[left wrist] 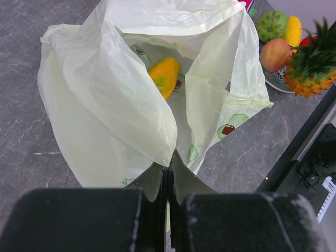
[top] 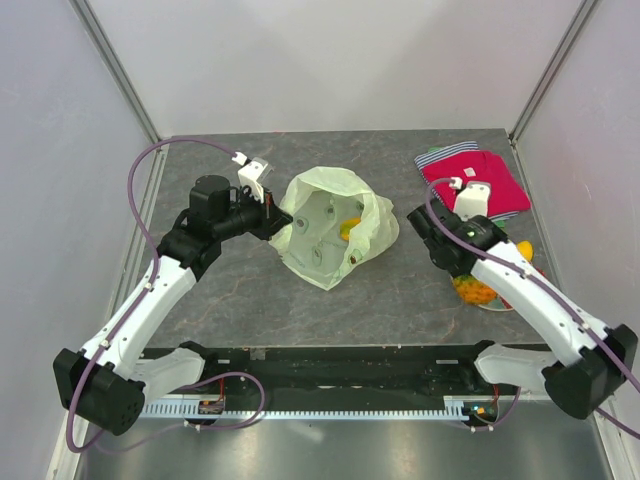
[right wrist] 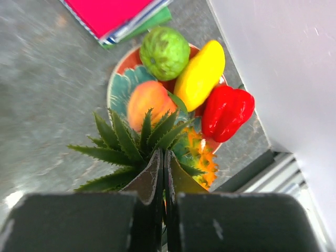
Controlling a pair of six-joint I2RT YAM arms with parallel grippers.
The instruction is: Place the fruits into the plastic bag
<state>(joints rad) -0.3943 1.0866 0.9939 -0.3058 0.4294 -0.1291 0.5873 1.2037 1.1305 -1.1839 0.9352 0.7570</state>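
While both arms reach out from the near edge: left arm point(top: 150, 290) runs forward and bends inward at the wrist toward the bag; right arm point(top: 530, 290) angles forward and inward, its wrist tipped down over the plate
Left tool point(left wrist: 168, 168): fingers pressed together, clamped on the near rim of the plastic bag point(left wrist: 105, 105)
Right tool point(right wrist: 164, 168): fingers together, right over the crown of the pineapple point(right wrist: 136, 139); whether a leaf is caught between them cannot be told
Plastic bag: one, pale green, crumpled at mid-surface, mouth gaping
Fruits in the bag: one, a yellow-orange mango-like piece point(left wrist: 164, 75)
Fruits on the plate point(right wrist: 119, 86): four, namely a peach point(right wrist: 148, 100), a green round fruit point(right wrist: 164, 52), a yellow piece point(right wrist: 200, 74) and a red piece point(right wrist: 227, 112), all crowded together and touching
Fruits in all: six
Plate: one, teal and red, near the right edge of the grey surface point(right wrist: 47, 94)
Red shirt point(right wrist: 110, 13): one, folded, just beyond the plate
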